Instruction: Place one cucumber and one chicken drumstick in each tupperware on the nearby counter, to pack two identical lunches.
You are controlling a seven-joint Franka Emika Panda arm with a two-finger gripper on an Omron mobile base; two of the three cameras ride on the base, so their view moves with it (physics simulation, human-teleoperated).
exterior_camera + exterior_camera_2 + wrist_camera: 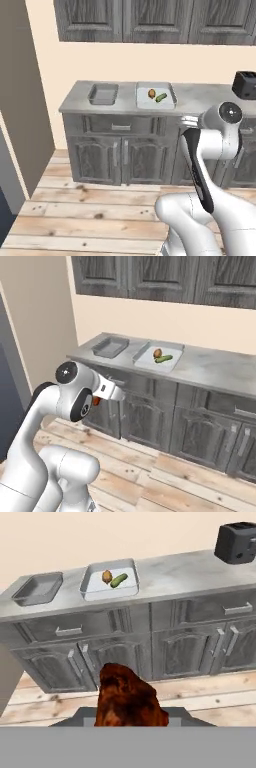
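Observation:
A dark brown chicken drumstick (127, 697) sits in my gripper (129, 714), which is shut on it and hangs above the wooden floor, well short of the counter (175, 572). In the right base view a bit of that drumstick (96, 401) peeks out under the hand. On the counter the larger white-floored tupperware (145, 103) holds another drumstick (151, 93) and a green cucumber (161, 97). To its left stands the smaller grey tupperware (103, 94), with nothing in it. My fingertips are hidden behind the held meat.
A black toaster (245, 85) stands at the counter's right end. Dark grey cabinets (125, 647) with bar handles run under the counter, and wall cabinets (150, 20) hang above. A tall beige wall panel (20, 100) bounds the left. Wooden floor (90, 210) lies between me and the counter.

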